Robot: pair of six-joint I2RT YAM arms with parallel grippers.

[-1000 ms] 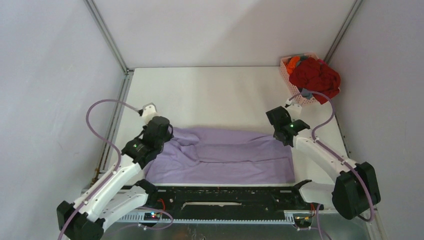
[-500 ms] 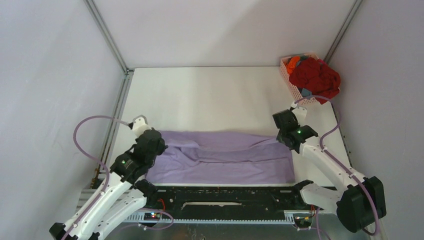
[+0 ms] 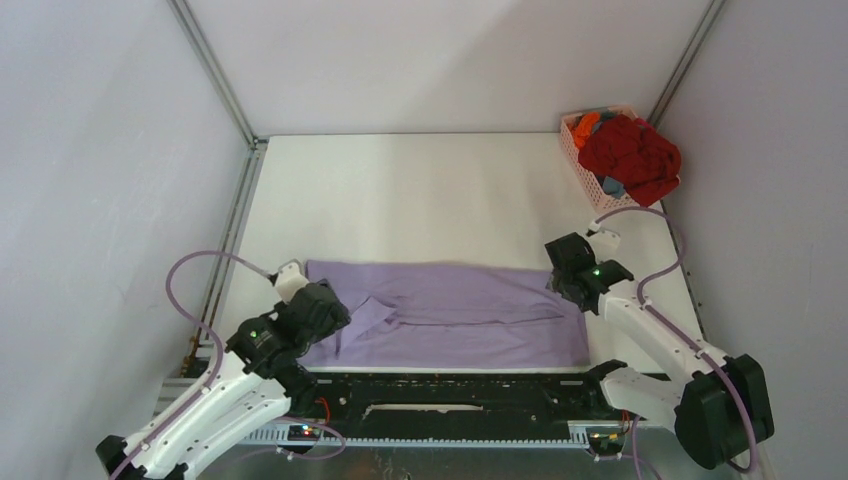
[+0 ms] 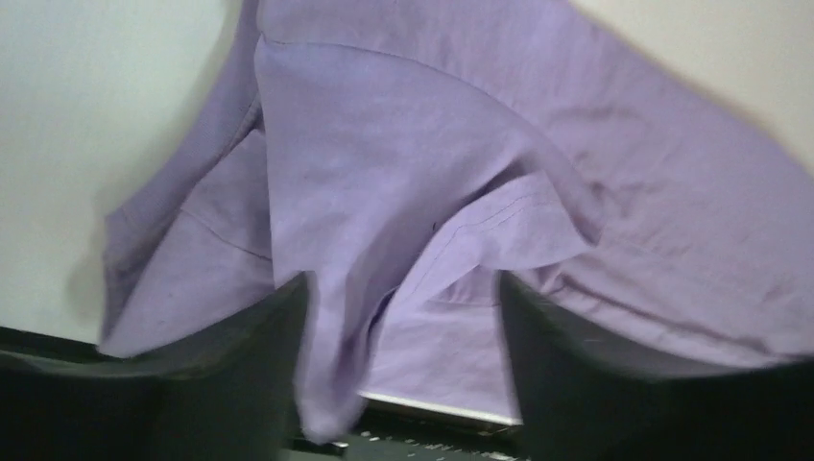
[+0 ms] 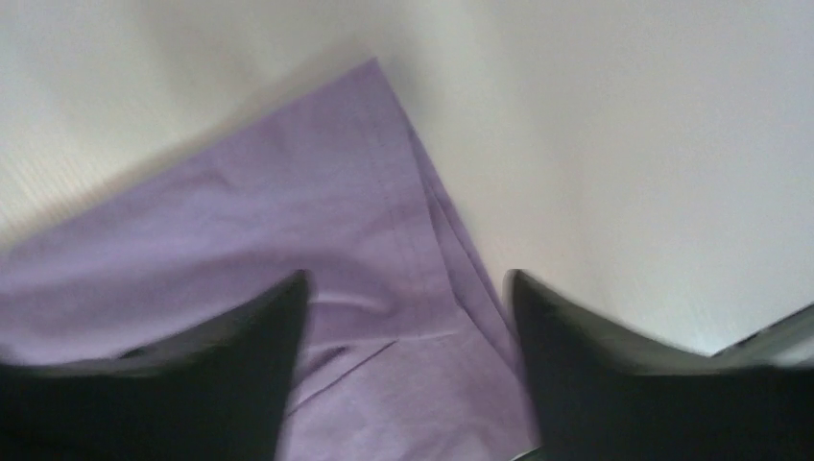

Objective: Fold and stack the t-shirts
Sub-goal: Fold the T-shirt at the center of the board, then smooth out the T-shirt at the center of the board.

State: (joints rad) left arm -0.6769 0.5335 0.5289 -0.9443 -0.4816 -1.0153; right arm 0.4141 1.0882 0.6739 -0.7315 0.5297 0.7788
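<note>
Along the near edge of the table (image 3: pixel 420 190), the lavender t-shirt (image 3: pixel 460 315) lies as a flatter, longer band than a second ago. Its far edge has come toward me, and both arms have drawn back with it. My left gripper (image 4: pixel 403 288) sits over the shirt's left end with its fingers spread, and a loose flap of cloth hangs between them, close against one finger. My right gripper (image 5: pixel 408 279) is over the right end, also spread, with the hemmed corner just beyond its tips. Well apart, in the far right corner, the pink basket (image 3: pixel 572 140) holds the dark red t-shirt (image 3: pixel 632 150).
</note>
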